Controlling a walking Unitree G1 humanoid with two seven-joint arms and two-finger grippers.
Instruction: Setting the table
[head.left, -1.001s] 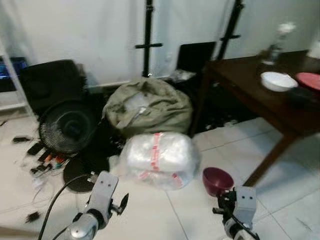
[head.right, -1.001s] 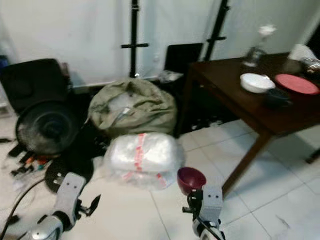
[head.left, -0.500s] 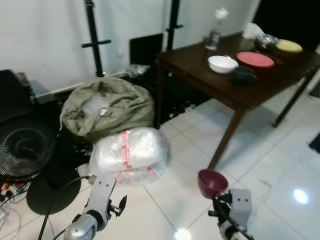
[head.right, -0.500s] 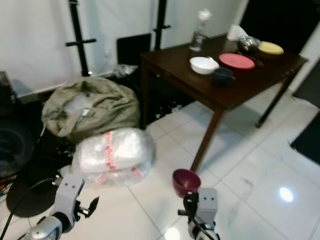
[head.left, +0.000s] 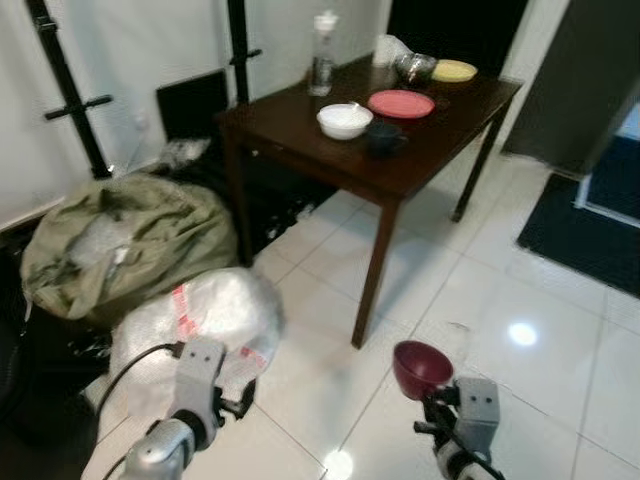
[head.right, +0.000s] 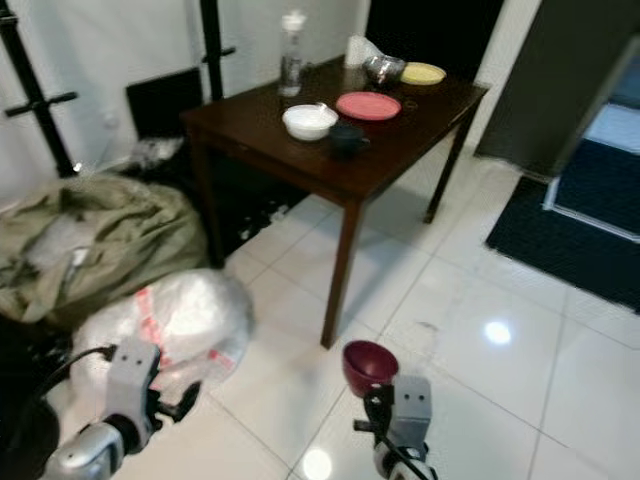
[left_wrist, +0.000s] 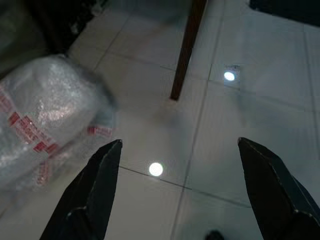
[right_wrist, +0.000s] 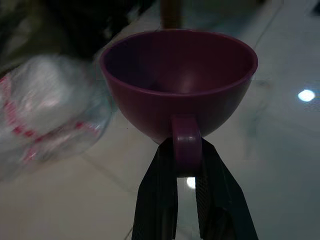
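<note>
A maroon cup (head.left: 422, 367) with a small handle is held upright, low over the white tiled floor, with my right gripper (right_wrist: 186, 150) shut on its handle. My left gripper (left_wrist: 180, 141) is open and holds nothing, its fingers (left_wrist: 92, 192) spread above the tiles near a bubble-wrap bundle (left_wrist: 40, 120). Ahead stands a dark wooden table (head.left: 300, 128). On it are a white bowl (head.left: 344, 120), a pink plate (head.left: 401, 103), a dark cup (head.left: 384, 137), a clear bottle (head.left: 322, 42), a metal bowl (head.left: 414, 68) and a yellow plate (head.left: 454, 70).
The bubble-wrap bundle (head.left: 190, 320) and an olive-green bag (head.left: 120, 240) lie on the floor at the left. The table's near leg (head.left: 375, 270) stands just ahead of the cup. Black stands (head.left: 238, 45) line the white wall. A dark mat (head.left: 585, 225) lies at the right.
The camera has swung to the right, so the table now sits ahead and the fan is out of frame. The maroon cup stays in my right gripper; my left gripper stays open.
</note>
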